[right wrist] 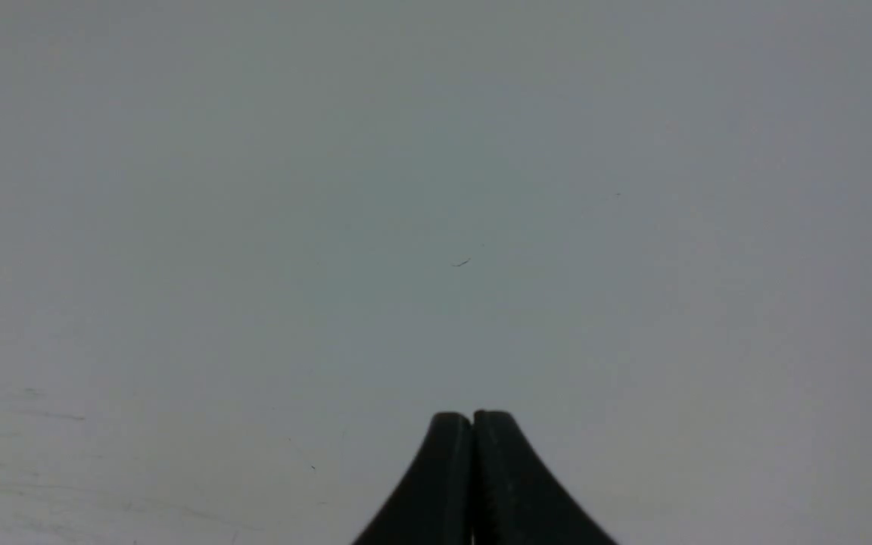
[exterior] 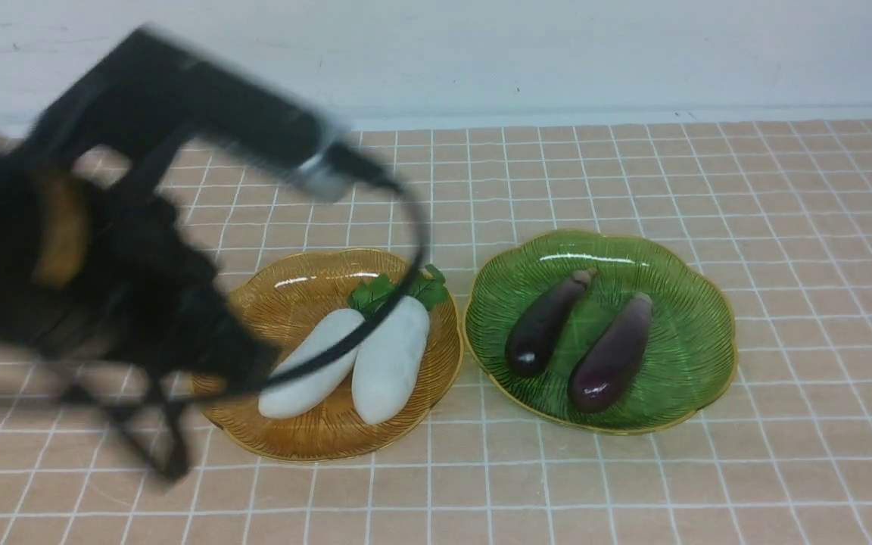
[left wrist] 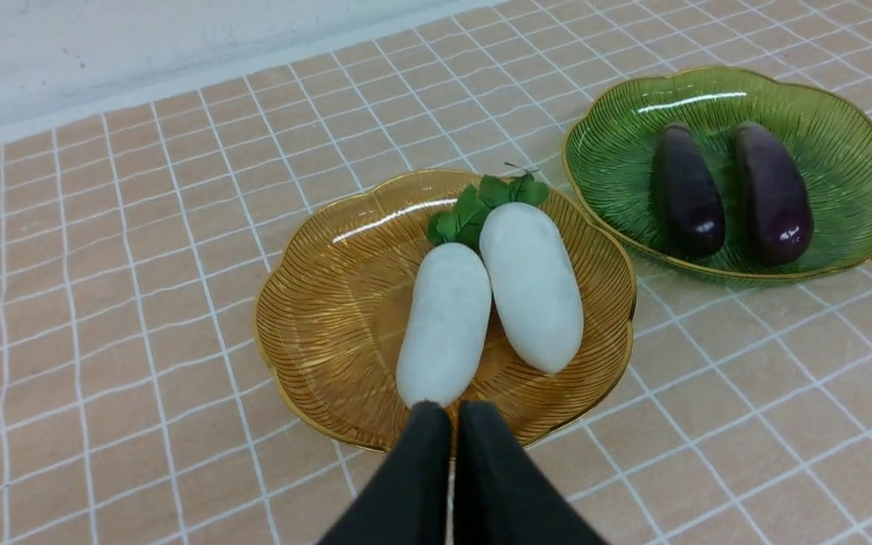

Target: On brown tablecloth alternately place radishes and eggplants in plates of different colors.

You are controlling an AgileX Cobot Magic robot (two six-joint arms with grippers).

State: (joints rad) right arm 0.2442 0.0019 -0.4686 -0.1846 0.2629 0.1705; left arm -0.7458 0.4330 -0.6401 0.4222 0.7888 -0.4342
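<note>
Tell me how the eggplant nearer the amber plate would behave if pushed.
The eggplant looks glossy, so probably slippery for pads. Its rounded, elongated body would likely roll sideways on the green plate, perhaps into the other eggplant. It seems rigid, not floppy.

We see a light tan-brown tablecloth (exterior: pixel 633 189) crossed by thin white lines that form a grid of small squares. On it sits an amber-yellow plate (exterior: pixel 292 284), translucent, with fine radiating ribs and a gold rim, and a green plate (exterior: pixel 678 272) with the same ribbing and gold edge. The two radishes (exterior: pixel 390 359) are plain white with bright green leafy tops. The two eggplants (exterior: pixel 611 356) are glossy dark purple-brown with small white highlights. The left arm (exterior: pixel 103 227) is black, with a dull yellow-brown band. The wall (exterior: pixel 557 53) behind is pale grey-white.
</note>
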